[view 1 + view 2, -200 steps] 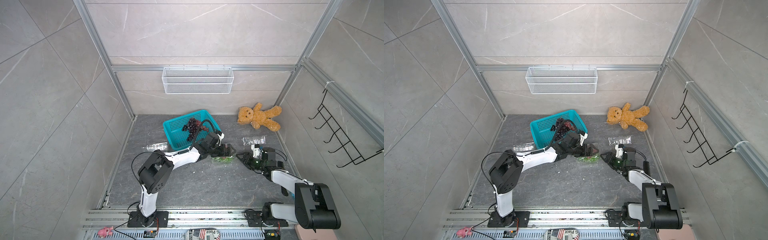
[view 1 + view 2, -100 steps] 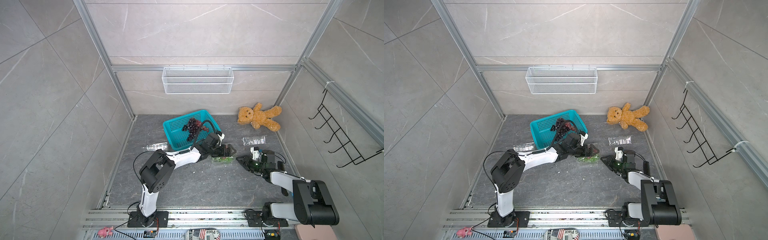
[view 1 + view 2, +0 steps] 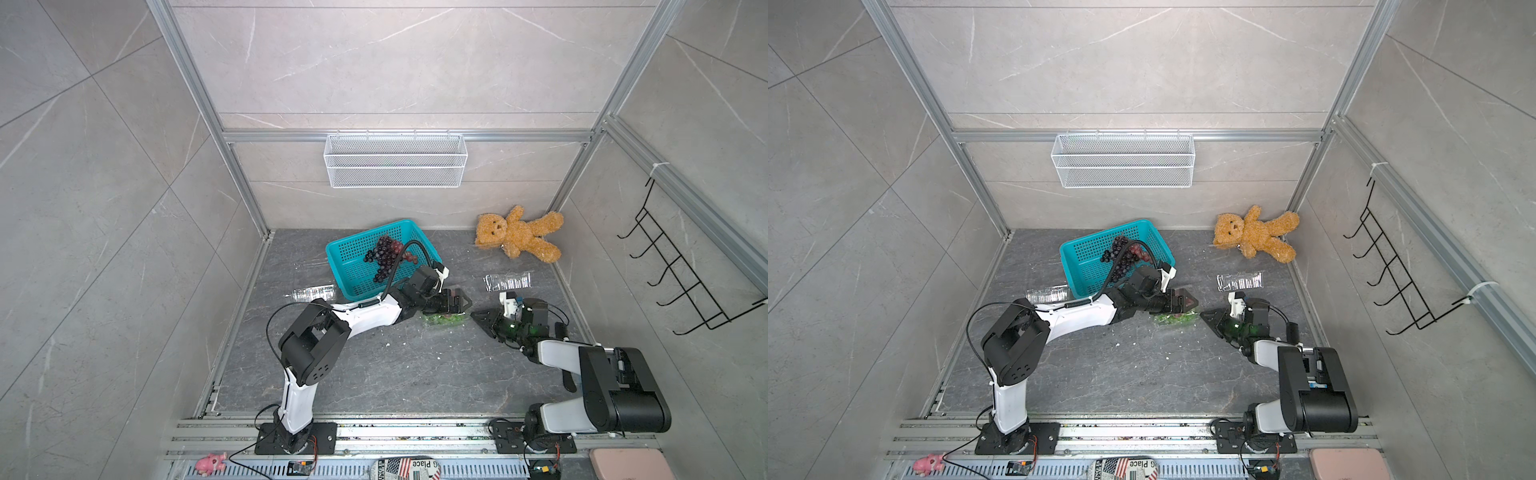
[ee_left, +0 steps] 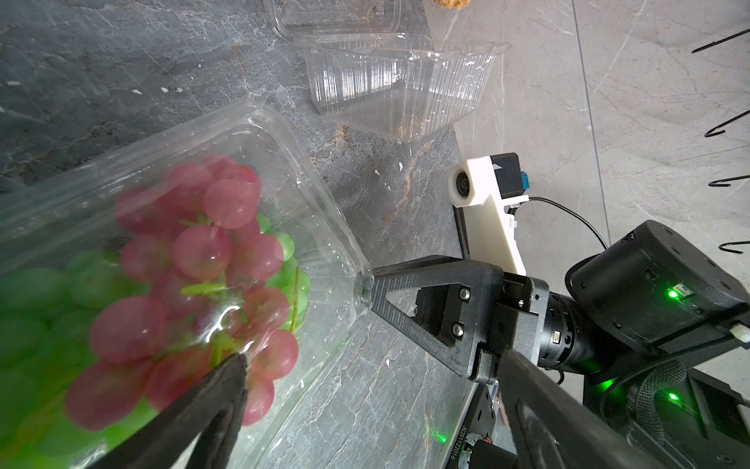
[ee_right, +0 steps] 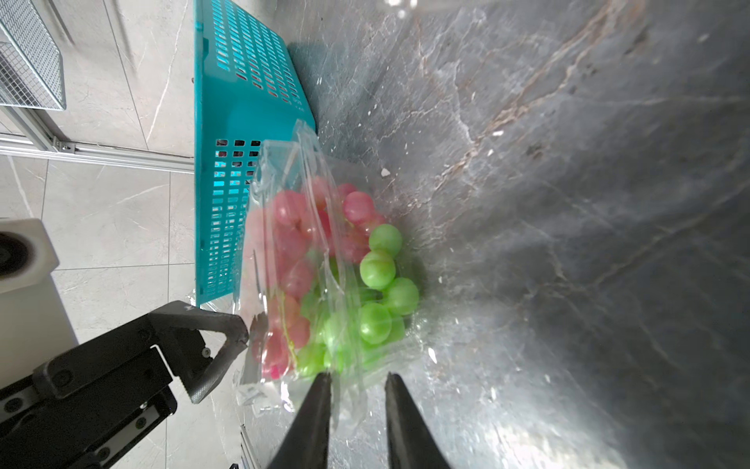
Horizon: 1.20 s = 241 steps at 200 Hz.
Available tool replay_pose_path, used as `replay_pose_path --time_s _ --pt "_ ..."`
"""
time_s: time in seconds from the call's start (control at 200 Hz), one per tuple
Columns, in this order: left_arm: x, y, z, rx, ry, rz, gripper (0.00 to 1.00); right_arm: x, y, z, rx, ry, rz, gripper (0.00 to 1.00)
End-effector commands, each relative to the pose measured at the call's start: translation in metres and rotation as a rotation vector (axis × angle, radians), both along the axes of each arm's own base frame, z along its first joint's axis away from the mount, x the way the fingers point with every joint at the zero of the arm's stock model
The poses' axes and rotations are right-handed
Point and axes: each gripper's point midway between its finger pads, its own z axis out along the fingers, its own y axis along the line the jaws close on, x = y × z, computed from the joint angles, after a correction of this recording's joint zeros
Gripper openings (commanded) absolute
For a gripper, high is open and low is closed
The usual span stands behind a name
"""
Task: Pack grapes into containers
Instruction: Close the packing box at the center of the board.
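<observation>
Before me: clear clamshell (image 4: 284, 162) of pink and green grapes (image 4: 227, 260), mid floor (image 3: 374, 374); dark grapes (image 3: 384, 257) nearer its back edge.

Both top views are bright and evenly lit from overhead, with soft, short shadows. Perspective slants the frame rails (image 3: 191, 83), which look straight. In the left wrist view the nearest grapes (image 4: 195, 251) are out of focus, and glare streaks the clear container (image 4: 280, 154). In the right wrist view the surface (image 5: 568, 203) smears toward the borders, possibly from motion blur.
</observation>
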Motion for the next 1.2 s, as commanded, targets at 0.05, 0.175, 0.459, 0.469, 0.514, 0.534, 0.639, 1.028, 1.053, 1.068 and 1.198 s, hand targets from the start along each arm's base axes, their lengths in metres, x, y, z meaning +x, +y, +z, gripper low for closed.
replay_pose_path --time_s 0.05,0.175,0.459,0.469,0.514,0.534,0.639,1.028,1.053,1.068,1.198 --pt "-0.003 0.003 -0.012 0.053 0.008 -0.005 0.99 0.001 0.000 -0.004 0.026 0.015 -0.011 0.26" --pt "-0.003 0.004 -0.012 0.057 0.006 -0.004 0.99 0.002 0.000 -0.005 0.031 0.016 -0.016 0.23" --pt "-0.002 0.005 -0.012 0.060 0.007 0.000 0.99 0.002 0.000 -0.011 0.035 0.024 -0.023 0.18" --pt "-0.002 0.005 -0.012 0.060 0.006 -0.001 0.99 0.003 0.000 -0.012 0.035 0.024 -0.024 0.18" --pt "-0.002 0.005 -0.012 0.062 0.005 0.000 1.00 0.003 0.000 -0.012 0.035 0.023 -0.025 0.17" --pt "-0.002 0.005 -0.011 0.060 0.004 0.000 0.99 0.003 0.000 -0.013 0.035 0.024 -0.024 0.17" --pt "-0.002 0.006 -0.013 0.065 0.004 0.001 0.99 0.003 0.000 -0.015 0.034 0.026 -0.026 0.16" --pt "-0.001 0.010 -0.015 0.073 0.006 0.011 0.99 0.000 -0.001 -0.021 0.028 0.032 -0.029 0.12" --pt "0.000 0.011 -0.016 0.074 0.007 0.012 0.99 0.000 -0.001 -0.021 0.028 0.033 -0.029 0.12" --pt "0.000 0.011 -0.015 0.075 0.007 0.012 0.99 0.000 -0.001 -0.021 0.029 0.032 -0.030 0.12" --pt "0.000 0.013 -0.018 0.081 0.011 0.014 0.99 0.001 -0.001 -0.018 0.038 0.031 -0.033 0.17"
